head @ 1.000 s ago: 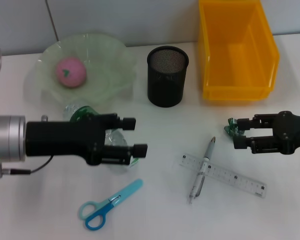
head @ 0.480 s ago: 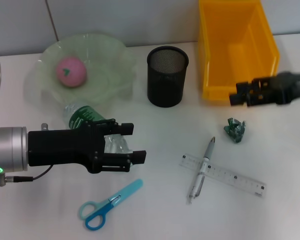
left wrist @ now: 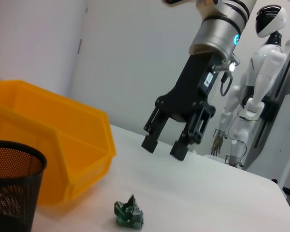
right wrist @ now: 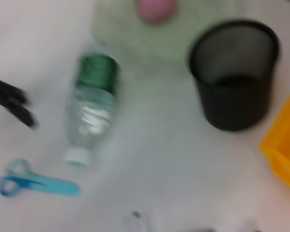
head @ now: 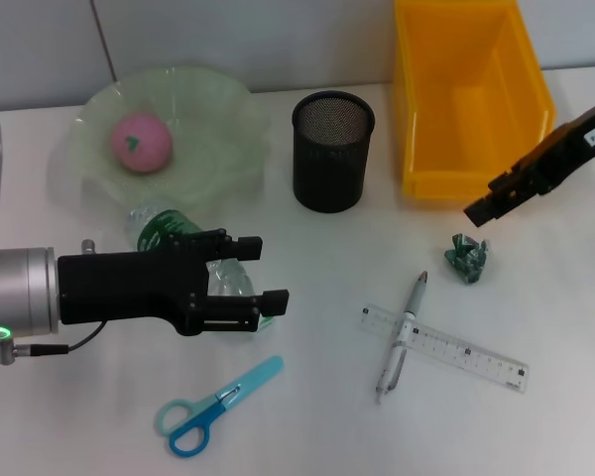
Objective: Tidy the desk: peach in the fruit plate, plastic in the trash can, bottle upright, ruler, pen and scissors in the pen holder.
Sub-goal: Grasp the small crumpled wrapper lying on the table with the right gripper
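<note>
1. The left gripper (head: 261,272) is hovering over the lying bottle (head: 169,236), fingers spread apart and holding nothing; the bottle is lying on its side just in front of the plate (head: 218,139).
2. The right gripper (head: 494,196) is hanging open and empty in front of the bin (head: 471,99), above the plastic (head: 468,257), clear of it.
3. The plastic is resting on the table (head: 307,397) in front of the bin, outside it.
4. The peach (head: 140,142) is sitting in the plate.
5. The holder (head: 332,151) is standing upright beside the bin.
6. The pen (head: 401,335) is lying across the ruler (head: 444,346), in front of the holder.
7. The scissors (head: 215,406) are lying on the table in front of the bottle.
</note>
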Available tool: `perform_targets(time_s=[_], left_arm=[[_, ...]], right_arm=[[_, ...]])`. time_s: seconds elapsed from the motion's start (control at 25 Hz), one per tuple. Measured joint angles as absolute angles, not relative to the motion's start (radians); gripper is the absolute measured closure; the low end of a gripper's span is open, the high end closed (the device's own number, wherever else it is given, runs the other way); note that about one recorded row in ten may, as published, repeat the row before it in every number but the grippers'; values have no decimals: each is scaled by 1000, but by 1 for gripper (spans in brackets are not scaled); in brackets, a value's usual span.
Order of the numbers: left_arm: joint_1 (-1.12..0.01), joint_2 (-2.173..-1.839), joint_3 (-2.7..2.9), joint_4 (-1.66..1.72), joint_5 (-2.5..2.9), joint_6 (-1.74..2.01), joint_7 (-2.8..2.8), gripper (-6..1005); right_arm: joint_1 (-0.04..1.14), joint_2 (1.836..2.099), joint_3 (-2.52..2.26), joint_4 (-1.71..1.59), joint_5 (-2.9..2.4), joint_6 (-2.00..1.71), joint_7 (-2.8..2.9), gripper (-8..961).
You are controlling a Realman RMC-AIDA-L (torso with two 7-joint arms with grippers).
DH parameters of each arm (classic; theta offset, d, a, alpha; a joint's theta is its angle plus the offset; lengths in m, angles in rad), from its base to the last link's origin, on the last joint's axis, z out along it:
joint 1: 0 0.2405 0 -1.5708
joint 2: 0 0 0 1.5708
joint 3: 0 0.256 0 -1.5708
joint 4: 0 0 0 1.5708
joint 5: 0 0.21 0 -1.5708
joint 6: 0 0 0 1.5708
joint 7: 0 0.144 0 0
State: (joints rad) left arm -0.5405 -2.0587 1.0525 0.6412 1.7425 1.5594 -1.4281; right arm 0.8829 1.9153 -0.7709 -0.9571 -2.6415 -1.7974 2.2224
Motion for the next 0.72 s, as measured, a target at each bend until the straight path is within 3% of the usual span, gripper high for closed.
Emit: perform_targets(time_s=[0.28,0.48,0.52,0.72], left_arm=[[-545,-2059,1053,641,1743,1545,-1428,181],[-544,-2059,1052,641,1743,1544,-1428,182],[-546,-2059,1052,640,1742,1543,-1428,182],[-544,-2057,1052,640,1742,1543,-1428,183]], right_arm=[[900,1930,-890,-937,-2717,-1720,2285,259],[902,1969,-937,-918,-2763,-1657,2290,259],[900,1992,-953,-915,-2788,-1623,2290,259],[895,2022,-985,-891,-2816,-1562,2286,258]])
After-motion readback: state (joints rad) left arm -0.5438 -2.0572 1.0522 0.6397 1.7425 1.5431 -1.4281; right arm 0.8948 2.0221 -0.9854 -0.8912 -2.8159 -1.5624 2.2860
